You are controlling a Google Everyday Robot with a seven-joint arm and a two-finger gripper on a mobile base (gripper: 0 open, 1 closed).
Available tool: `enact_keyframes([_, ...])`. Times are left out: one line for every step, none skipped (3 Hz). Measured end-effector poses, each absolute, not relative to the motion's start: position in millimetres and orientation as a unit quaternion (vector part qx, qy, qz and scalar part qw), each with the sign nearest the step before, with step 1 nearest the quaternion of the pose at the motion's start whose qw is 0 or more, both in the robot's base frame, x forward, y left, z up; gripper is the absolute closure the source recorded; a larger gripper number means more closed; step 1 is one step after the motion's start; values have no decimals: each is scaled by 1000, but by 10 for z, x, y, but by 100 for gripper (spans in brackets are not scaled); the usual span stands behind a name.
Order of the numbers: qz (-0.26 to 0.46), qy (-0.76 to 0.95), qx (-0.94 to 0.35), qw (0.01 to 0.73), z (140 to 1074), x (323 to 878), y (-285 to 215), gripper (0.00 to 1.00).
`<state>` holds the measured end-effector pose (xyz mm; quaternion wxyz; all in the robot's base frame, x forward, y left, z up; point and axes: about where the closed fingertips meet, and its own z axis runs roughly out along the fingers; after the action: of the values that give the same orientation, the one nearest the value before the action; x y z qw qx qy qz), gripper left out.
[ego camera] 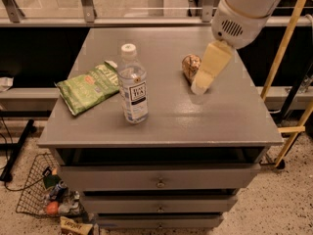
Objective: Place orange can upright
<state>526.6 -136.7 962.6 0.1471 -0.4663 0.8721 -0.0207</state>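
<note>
The orange can (pixel 190 65) lies on its side on the grey cabinet top (pixel 166 116), right of centre. Its copper patterned body shows, and its right part is hidden behind my gripper. My gripper (pixel 200 84) is pale yellow and hangs from the white arm (pixel 244 13). It reaches down and left over the can's near right side, with its tip well above the tabletop. I cannot tell whether it touches the can.
A clear plastic bottle (pixel 132 86) with a white cap stands upright left of the can. A green snack bag (pixel 89 86) lies at the left. Yellow poles (pixel 283 43) stand off the right edge. A wire basket (pixel 46 195) sits on the floor.
</note>
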Motion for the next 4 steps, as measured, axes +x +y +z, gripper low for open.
enact_keyframes([15,896,-416,155,9708,5480,-1298,0])
enact_keyframes([30,925,-343,159,9738,5667,-1330,0])
enact_keyframes([38,955,-254,150,9575,5878,-1499,0])
enact_keyframes([30,972,-196,124,9281,6215,-1585,0])
